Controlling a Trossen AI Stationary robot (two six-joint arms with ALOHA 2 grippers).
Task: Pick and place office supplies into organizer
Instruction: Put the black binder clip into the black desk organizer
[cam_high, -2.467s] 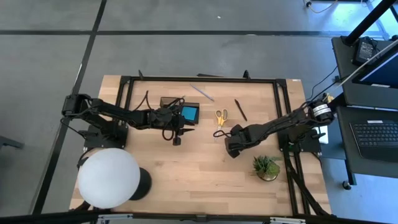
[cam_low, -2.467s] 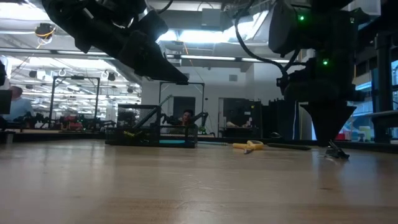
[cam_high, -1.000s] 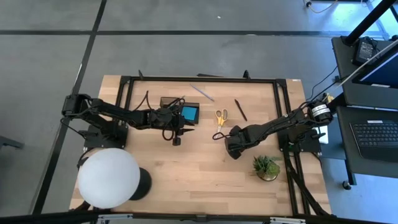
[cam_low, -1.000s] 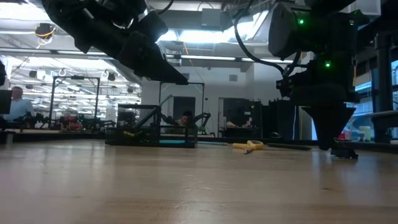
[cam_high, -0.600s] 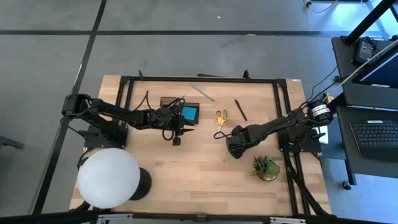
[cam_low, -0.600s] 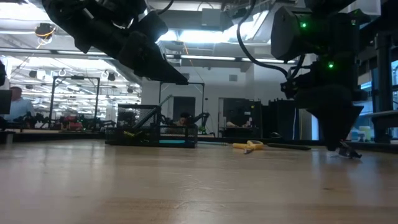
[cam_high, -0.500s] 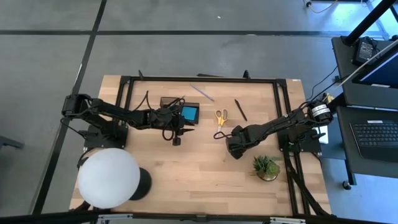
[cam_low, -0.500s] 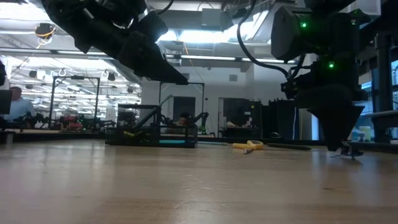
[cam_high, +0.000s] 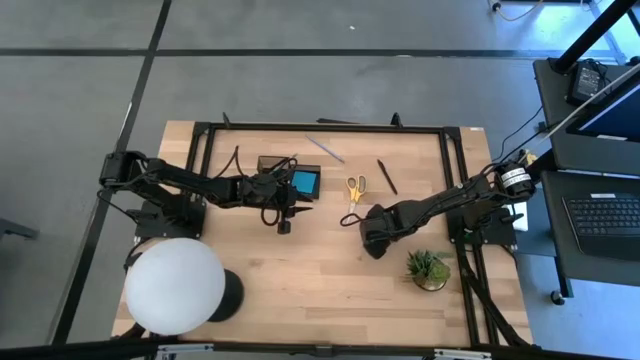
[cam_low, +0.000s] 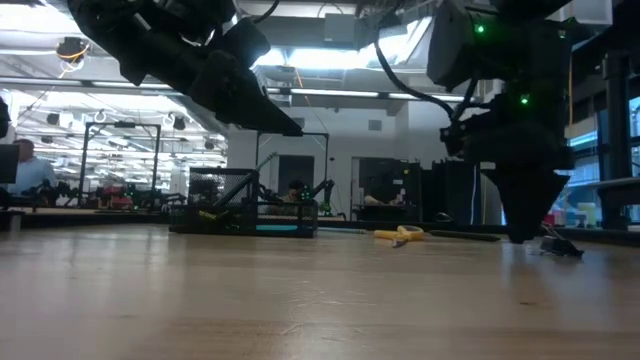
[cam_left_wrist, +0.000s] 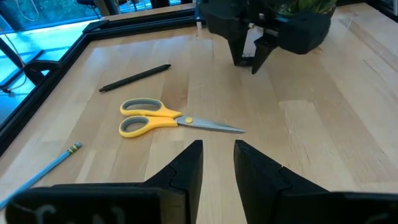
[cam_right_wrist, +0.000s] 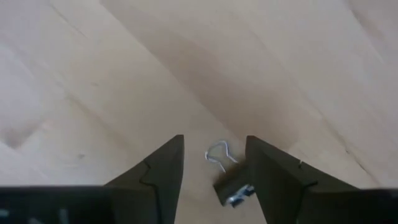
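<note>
At centre left of the high view, the left gripper (cam_high: 284, 212) hovers with fingers slightly apart beside the organizer (cam_high: 272, 165), which holds the blue pad (cam_high: 305, 181). Scissors (cam_high: 354, 187) lie centre. Just right, the right gripper (cam_right_wrist: 213, 163), fingers apart, straddles a clip (cam_right_wrist: 231, 184) on the table (cam_high: 300, 280).

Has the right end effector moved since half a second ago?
Yes. In the low view the right end effector has slid left, away from the black clip, toward the scissors.
</note>
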